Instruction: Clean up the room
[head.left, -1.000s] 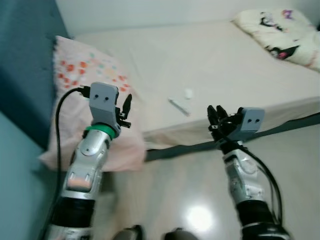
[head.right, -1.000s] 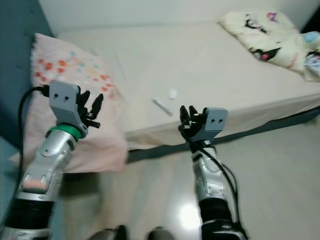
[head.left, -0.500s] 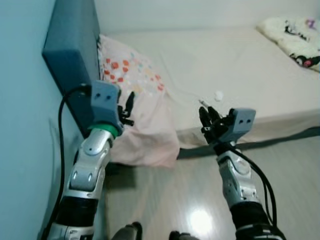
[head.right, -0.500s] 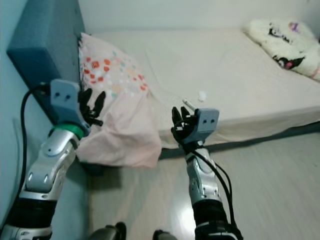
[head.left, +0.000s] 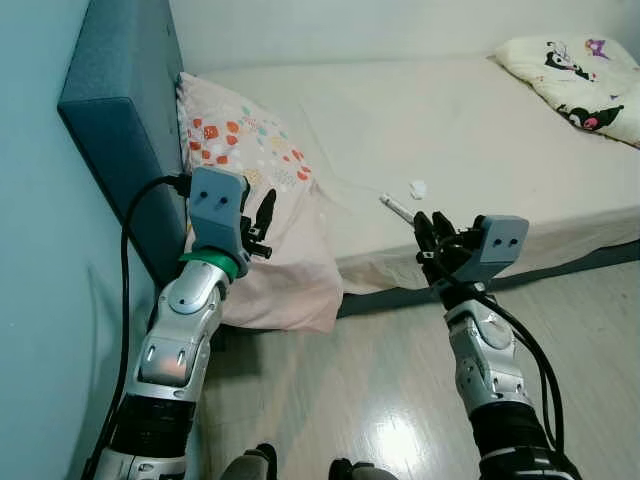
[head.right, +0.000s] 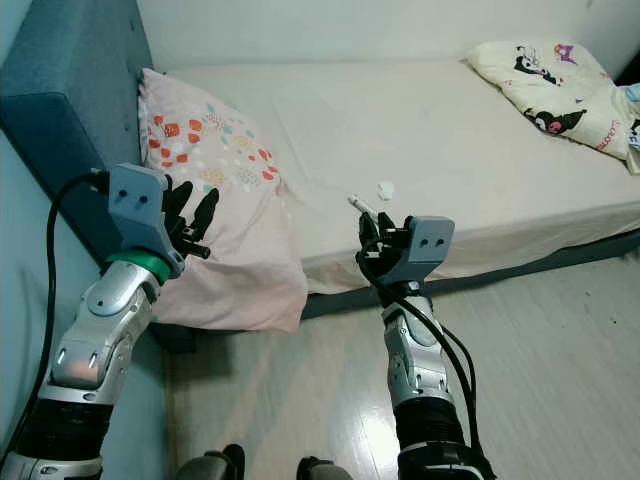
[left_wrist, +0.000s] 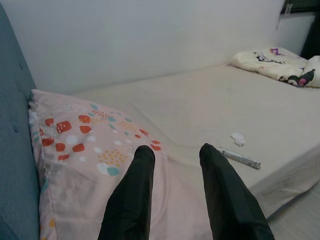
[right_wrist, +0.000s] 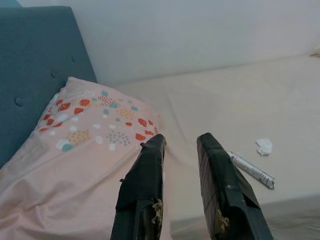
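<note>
Litter on the bed (head.left: 480, 120), a wrapper (left_wrist: 240, 158) and tissue (left_wrist: 237, 138), awaited pickup; left gripper (left_wrist: 172, 155) and right gripper (right_wrist: 182, 145) hovered open, needing a reach forward.

left end effector (head.left: 262, 215): raised, fingers apart, empty | right end effector (head.left: 432, 233): raised, fingers apart, empty

bed sheet (head.left: 470, 130): I read it as matt beige cloth, smooth, lightly creased near the pillow.
pink pillow (head.right: 225, 215): soft matt cloth, printed with spots.
headboard (head.left: 115, 110): matt teal fabric, tufted with buttons.
floor (head.right: 560, 350): pale wood-look boards, glossy, catching a light glare.
far blanket (head.right: 545, 85): fluffy cloth with a cartoon print.
arms (head.left: 180, 330): shiny silver metal; fingers (left_wrist: 132, 200) dull black plastic.
</note>
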